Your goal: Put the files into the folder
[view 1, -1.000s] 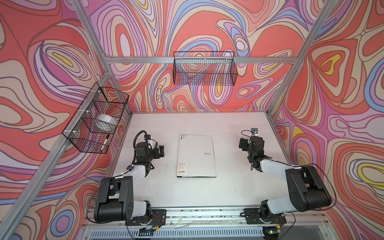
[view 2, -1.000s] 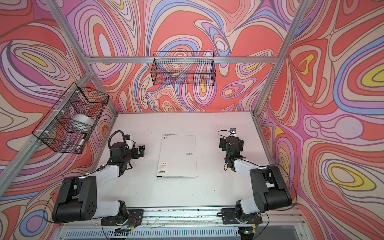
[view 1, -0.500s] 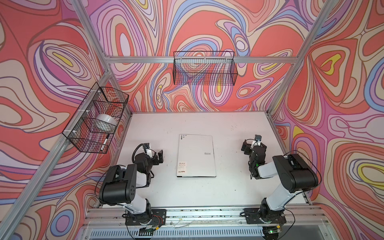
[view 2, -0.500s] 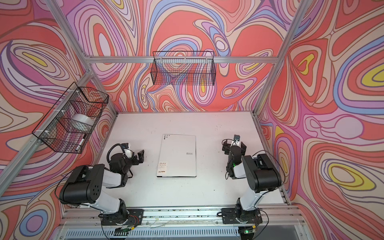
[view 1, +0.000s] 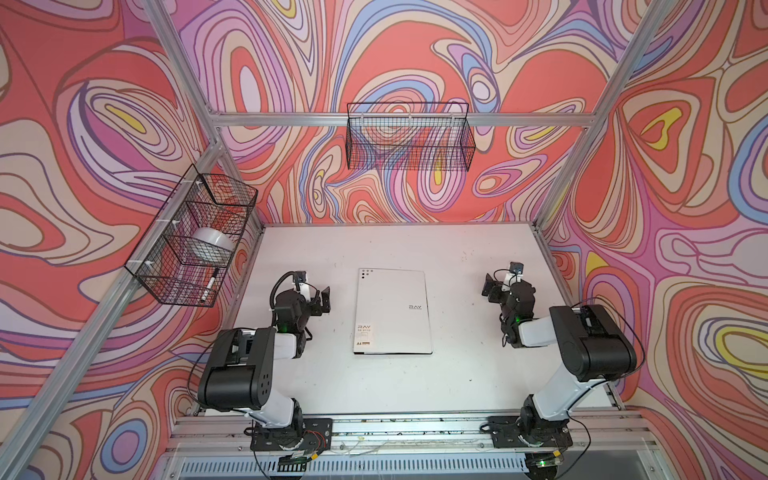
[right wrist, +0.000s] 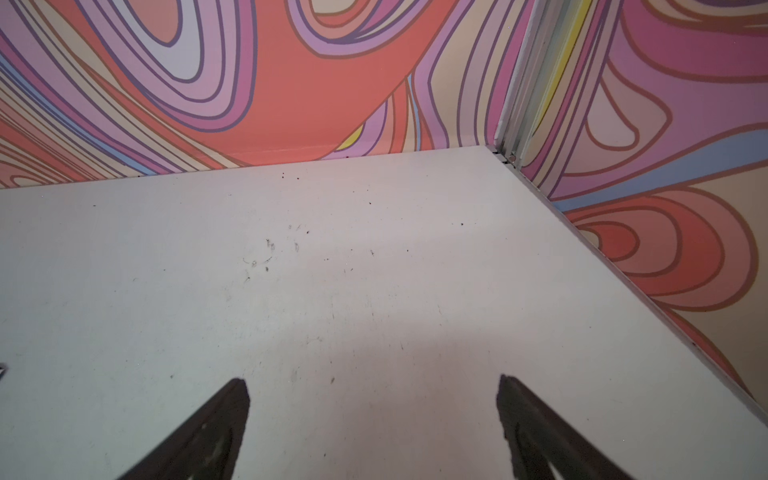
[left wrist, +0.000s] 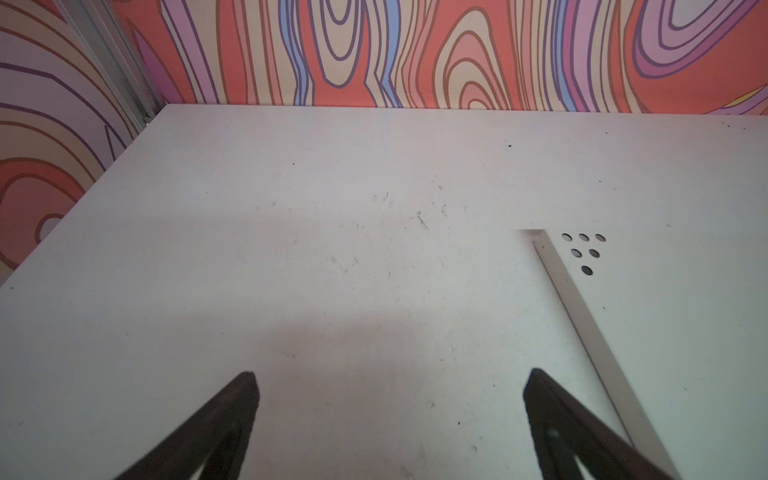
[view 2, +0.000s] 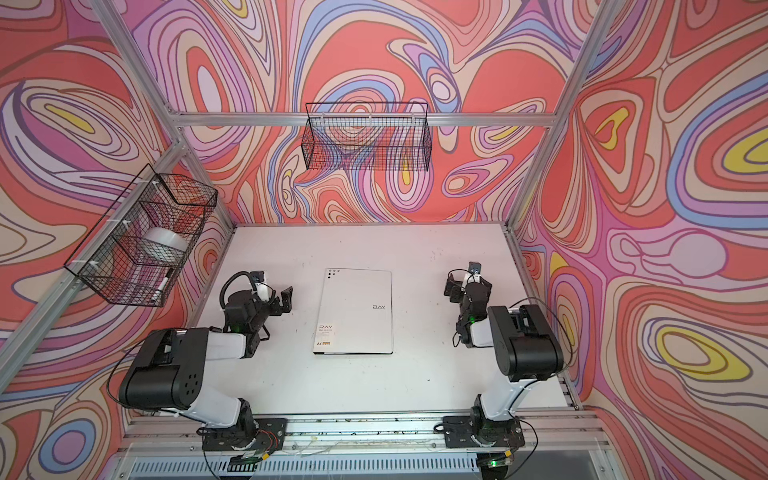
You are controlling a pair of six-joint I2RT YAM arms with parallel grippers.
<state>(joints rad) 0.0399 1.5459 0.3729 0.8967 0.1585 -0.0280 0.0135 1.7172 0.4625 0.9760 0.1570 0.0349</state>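
The folder (view 1: 392, 311) lies flat and closed at the centre of the tabletop (view 1: 457, 382), silver-white cover facing up, as both top views show (view 2: 353, 311). Its long edges run from the near side toward the rear wall. The cover carries a cluster of 6 dark dots (view 1: 366, 273) at the far left corner, a "RAY" logo (view 1: 414, 307) toward the right edge, and an A4 label (view 1: 365, 334) at the near left corner. Whatever is inside the closed cover is hidden. The left tool (view 1: 322, 297) stands just left of the folder's far half, apart from it, with its jaws spread wide and nothing between them. The left wrist view shows the left tool (left wrist: 390, 378) with its 2 dark fingers separated over bare tabletop, and the dotted corner of the folder (left wrist: 665, 316) lies just beside 1 of them. The right tool (view 1: 490, 286) stands well to the right of the folder, near the right wall, with its jaws also spread wide and empty. The right wrist view shows the right tool (right wrist: 374, 380) over bare tabletop, facing the rear right corner of the enclosure. Both arms are folded, with their elbows raised above the front rail. A rear wire basket (view 1: 409, 141) hangs on the back rail. A side wire basket (view 1: 174, 270) hangs on the left frame and holds a white bowl (view 1: 212, 245) and a marker pen (view 1: 209, 284).
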